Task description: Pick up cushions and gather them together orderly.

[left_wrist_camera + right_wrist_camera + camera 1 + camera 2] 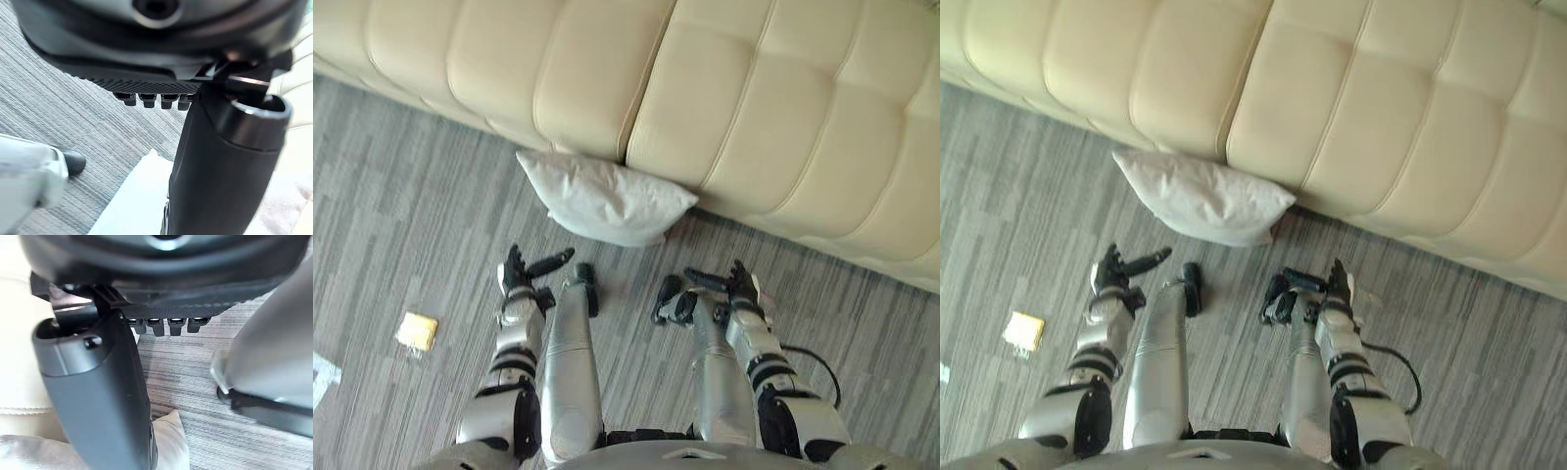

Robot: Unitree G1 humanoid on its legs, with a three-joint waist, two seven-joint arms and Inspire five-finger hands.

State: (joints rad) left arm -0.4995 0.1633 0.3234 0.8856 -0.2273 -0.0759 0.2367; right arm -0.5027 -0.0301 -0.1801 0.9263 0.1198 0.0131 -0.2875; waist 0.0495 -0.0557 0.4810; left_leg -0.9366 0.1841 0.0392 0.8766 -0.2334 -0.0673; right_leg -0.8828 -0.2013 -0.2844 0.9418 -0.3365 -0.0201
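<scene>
soft, even daylight; faint shadows

White cushion point(605, 199) on floor, leaning against cream sofa point(754, 108) base

The sofa point(754, 108) runs off the top and right edges. The white cushion point(607, 201) shows its upper edge against the sofa front. At lower left, a small yellow thing point(416, 331) is too small to tell, and the left edge cuts a pale scrap point(318, 377).
</scene>
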